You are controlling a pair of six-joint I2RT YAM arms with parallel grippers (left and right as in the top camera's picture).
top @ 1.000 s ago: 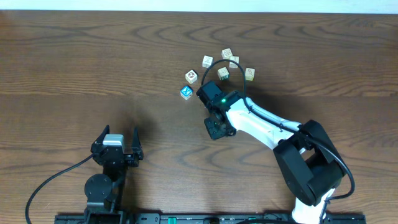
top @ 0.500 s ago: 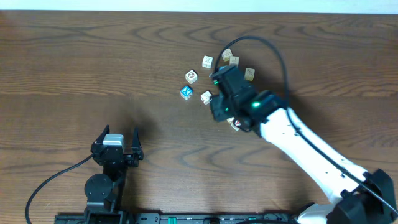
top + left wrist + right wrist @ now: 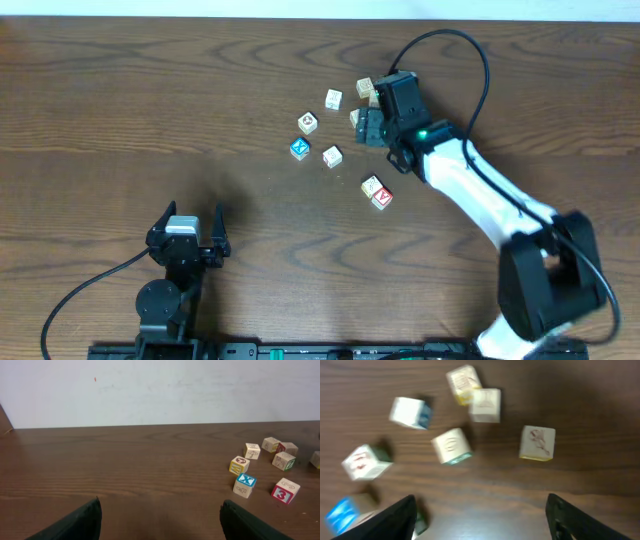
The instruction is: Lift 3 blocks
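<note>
Lying on the table [image 3: 120, 100], the red-faced block [image 3: 381, 199], its pale neighbour [image 3: 371, 185] and a third pale block [image 3: 332, 156] are not lifted now, while the right pincer [image 3: 368, 125] and the left pincer [image 3: 190, 216] both stand open and empty.

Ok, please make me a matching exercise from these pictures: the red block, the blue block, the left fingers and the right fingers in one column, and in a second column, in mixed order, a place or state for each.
Column 1
1. red block
2. blue block
3. left fingers
4. right fingers

Column 2
A. open, over the far blocks
B. leftmost block in the overhead view
C. block nearest the arms' bases
D. open, away from every block

Pairs: 1-C, 2-B, 3-D, 4-A
</note>
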